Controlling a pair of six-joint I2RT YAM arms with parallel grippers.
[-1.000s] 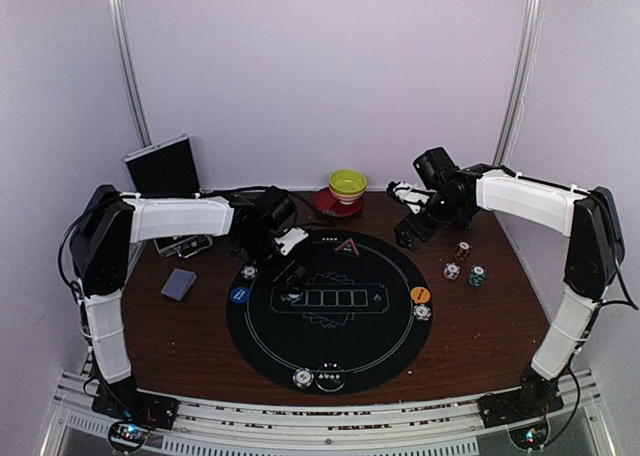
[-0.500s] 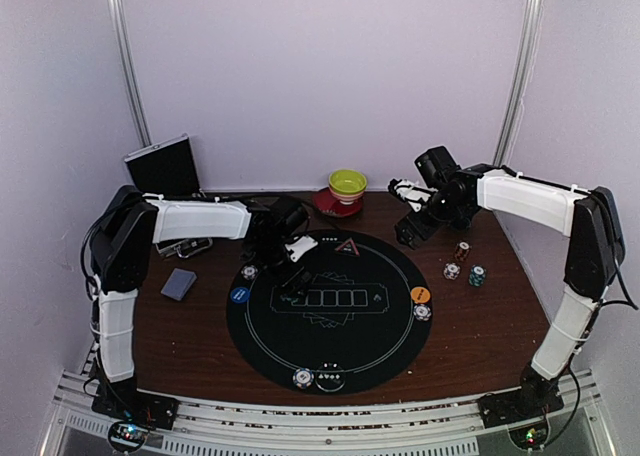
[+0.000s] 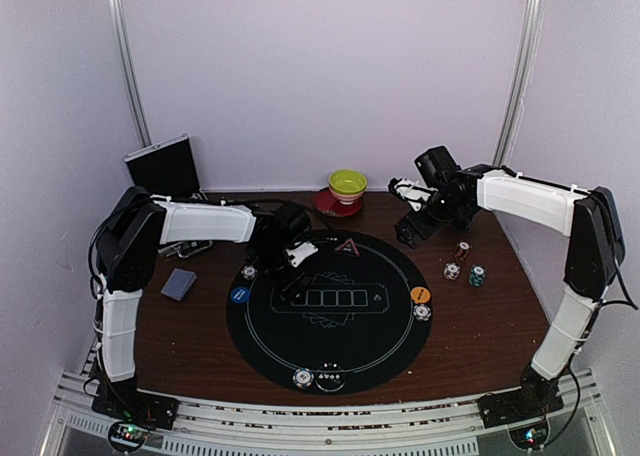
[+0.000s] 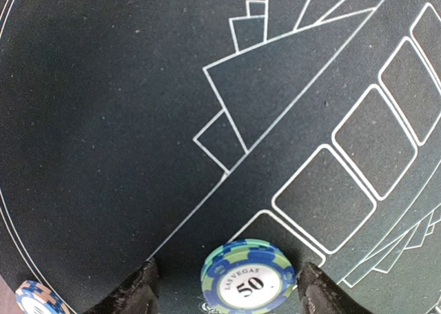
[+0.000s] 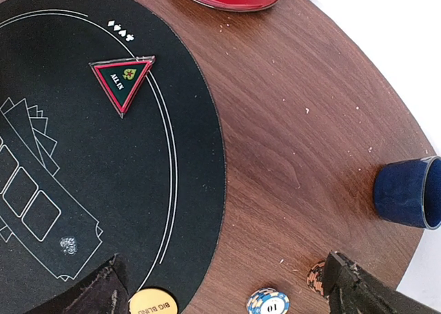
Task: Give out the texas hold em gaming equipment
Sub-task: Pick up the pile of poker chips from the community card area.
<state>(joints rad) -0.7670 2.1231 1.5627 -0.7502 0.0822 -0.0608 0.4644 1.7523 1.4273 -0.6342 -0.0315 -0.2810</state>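
Top view: round black mat [image 3: 340, 348] at the centre of the brown tabletop [image 3: 190, 346]; left hand [image 3: 293, 282] low over the mat's upper left part; right hand [image 3: 408, 232] raised at upper right, off the mat.
Set out so far, by my reading: white chip [image 3: 249, 272] with blue button disc [image 3: 240, 295] at the mat's left edge; orange button disc [image 3: 420, 294] with a chip just below it at the right edge; a chip and a dark disc at the bottom edge.
Left to do: loose chips [image 3: 452, 271] on bare wood at right; card deck [image 3: 179, 283] off the mat at left; no dealt cards visible.
Judged roughly midway.

Left wrist view: chip marked 50 [image 4: 248, 276], green and blue, flat on the mat at bottom centre, between the fingers [image 4: 138, 293]; hand spread around it, not pinching; clear gap on the left, right finger very near, contact undecidable.
Fingertips cut off by the bottom edge; another chip half cut off in the lower left corner.

Right wrist view: right hand spread wide, nothing between its fingers.
Orange disc and chip marked 10 [image 5: 267, 301] both clipped by the bottom edge; striped chip [image 5: 317, 278] partly behind the right finger, flat or on edge unclear.
Triangle marker [image 5: 122, 81] on the mat, upper left; blue mug [image 5: 410, 190] cut off at right.
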